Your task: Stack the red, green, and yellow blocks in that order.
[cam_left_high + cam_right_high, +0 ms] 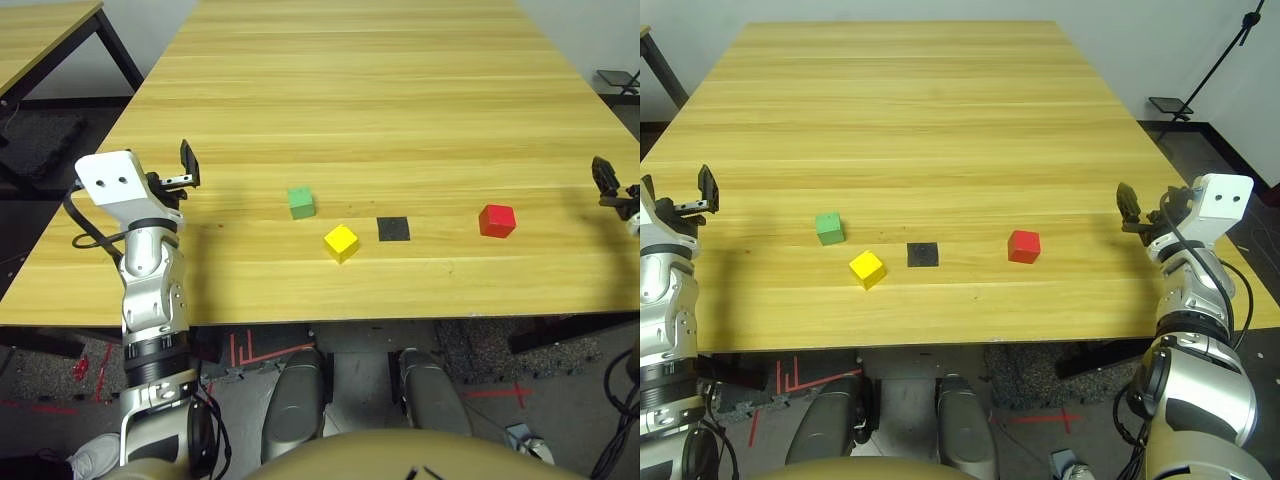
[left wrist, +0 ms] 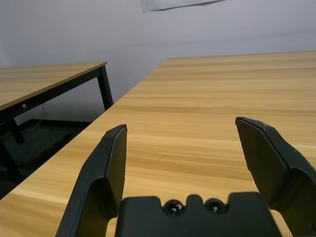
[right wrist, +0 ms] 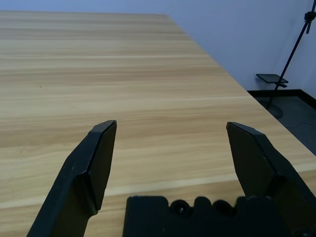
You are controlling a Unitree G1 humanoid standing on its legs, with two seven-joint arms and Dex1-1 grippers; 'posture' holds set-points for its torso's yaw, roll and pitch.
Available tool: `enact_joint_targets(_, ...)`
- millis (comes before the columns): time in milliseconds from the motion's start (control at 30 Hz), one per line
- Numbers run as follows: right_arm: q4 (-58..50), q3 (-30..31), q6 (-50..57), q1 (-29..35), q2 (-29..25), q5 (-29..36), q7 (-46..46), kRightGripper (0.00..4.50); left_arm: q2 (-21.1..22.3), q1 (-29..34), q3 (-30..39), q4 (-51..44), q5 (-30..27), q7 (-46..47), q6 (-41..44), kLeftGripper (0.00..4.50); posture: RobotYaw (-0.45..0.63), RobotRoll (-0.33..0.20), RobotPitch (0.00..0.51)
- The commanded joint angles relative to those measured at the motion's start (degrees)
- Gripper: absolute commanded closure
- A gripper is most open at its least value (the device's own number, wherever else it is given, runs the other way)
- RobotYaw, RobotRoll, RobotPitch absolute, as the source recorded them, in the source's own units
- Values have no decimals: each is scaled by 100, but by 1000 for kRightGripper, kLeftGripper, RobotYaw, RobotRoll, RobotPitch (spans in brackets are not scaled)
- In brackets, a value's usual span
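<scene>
- The table point(image 1: 400, 90) carries everything, and nothing is stacked yet: this reads as the opening step, all three blocks lying apart on the near half.
- Left gripper point(image 2: 182, 163) hovers over the table's 9 o'clock edge, fingers spread wide and empty.
- Right gripper point(image 3: 173, 163) hovers at the 3 o'clock edge, fingers likewise parted and holding nothing.
- Black square patch point(image 1: 393, 228) lies flat between yellow and red.
- Red block point(image 1: 497, 220) sits at 3 o'clock of the patch, the nearest block to the right gripper.
- Green block point(image 1: 300, 202) sits at 10 o'clock of the patch, faces turned slightly off the table edge.
- Yellow block point(image 1: 341, 241) sits at 8 o'clock of the patch, corner pointing toward the robot; cubes, so no long axis.
- Next move, I'd judge: reach for red and square the fingers to its faces.
</scene>
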Motion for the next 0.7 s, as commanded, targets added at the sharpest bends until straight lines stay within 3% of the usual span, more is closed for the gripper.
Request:
enact_joint_targets(33,119,-65,42,-31,13,44,-51,0,8,102,-16,75,47,32,109,22,77,-110,75)
enact_joint_targets(167,58,2,213,-155,-107,28,174,0,151,-91,-41,-156,-220,-202,434,22,74,-100,78)
enact_joint_targets(300,-649,592,1058,-368,-329,-32,2011,0,672,-818,-341,-582,-1183,-1349,1546,22,81,-117,76)
enact_joint_targets(400,-1610,1136,1737,-135,-438,-65,3094,0,1084,-1085,-570,-649,-1571,-2151,2018,22,93,-132,69)
enact_joint_targets(500,-2436,1668,2274,122,-626,-103,4022,0,1577,-1166,-975,-626,-1604,-2980,2221,22,99,-142,63)
enact_joint_targets(700,-3010,2365,2588,147,-929,-350,4987,0,1933,-1121,-1656,-645,-1534,-4059,2238,22,91,-148,64)
